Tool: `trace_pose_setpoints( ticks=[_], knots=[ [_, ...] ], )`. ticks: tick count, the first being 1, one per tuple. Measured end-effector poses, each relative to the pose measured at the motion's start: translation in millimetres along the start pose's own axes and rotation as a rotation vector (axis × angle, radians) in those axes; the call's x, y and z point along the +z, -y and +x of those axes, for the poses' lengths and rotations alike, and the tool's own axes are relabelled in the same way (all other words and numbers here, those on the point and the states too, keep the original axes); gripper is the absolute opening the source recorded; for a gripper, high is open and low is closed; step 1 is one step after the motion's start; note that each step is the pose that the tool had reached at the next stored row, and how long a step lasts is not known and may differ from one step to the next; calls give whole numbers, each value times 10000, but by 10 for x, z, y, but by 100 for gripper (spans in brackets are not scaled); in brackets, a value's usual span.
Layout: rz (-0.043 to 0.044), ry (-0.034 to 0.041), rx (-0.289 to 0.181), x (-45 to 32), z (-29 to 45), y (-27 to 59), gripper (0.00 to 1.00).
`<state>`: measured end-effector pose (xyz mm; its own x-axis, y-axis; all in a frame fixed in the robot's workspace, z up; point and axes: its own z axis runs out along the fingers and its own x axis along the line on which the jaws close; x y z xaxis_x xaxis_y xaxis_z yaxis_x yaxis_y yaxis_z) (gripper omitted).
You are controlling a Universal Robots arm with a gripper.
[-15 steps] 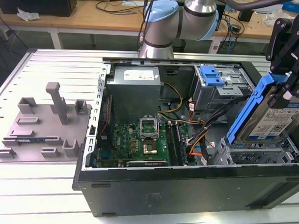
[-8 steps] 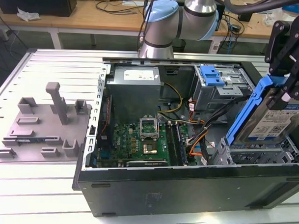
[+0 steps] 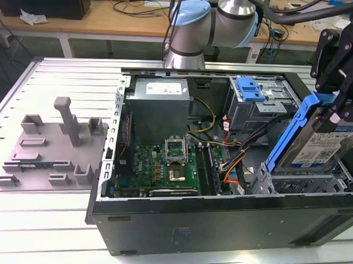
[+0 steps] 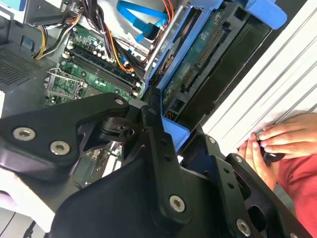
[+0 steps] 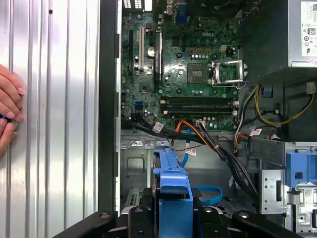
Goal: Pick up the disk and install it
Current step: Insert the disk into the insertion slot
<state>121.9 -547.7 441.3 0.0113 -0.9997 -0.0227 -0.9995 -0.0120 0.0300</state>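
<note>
My gripper (image 3: 335, 112) is shut on the disk (image 3: 322, 144), a silver drive with a blue-and-white label in a blue caddy. I hold it tilted, one edge up, over the metal drive bay (image 3: 290, 183) at the front corner of the open computer case (image 3: 219, 226), on the exterior view's right. In the first wrist view the caddy's blue edge (image 5: 173, 186) rises between my black fingers (image 5: 140, 218), with the bay floor behind it. In the second wrist view the disk's green circuit-board side (image 4: 198, 62) faces the camera beyond the gripper (image 4: 166, 134).
Inside the case lie the motherboard (image 3: 169, 163), the grey power supply (image 3: 160, 105), cable bundles (image 3: 234, 151) and a drive cage with a blue bracket (image 3: 250, 88). A grey fixture plate (image 3: 48, 150) sits on the table to the exterior view's left. A person's hand (image 4: 277, 141) rests beside the case.
</note>
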Motion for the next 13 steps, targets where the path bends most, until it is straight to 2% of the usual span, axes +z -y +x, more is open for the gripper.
trace_pose_setpoints(
  ticks=[9, 13],
  knots=[
    [1, 3, -1, 266, 8, 8, 37],
    [0, 3, -1, 320, 12, 10, 37]
  ],
)
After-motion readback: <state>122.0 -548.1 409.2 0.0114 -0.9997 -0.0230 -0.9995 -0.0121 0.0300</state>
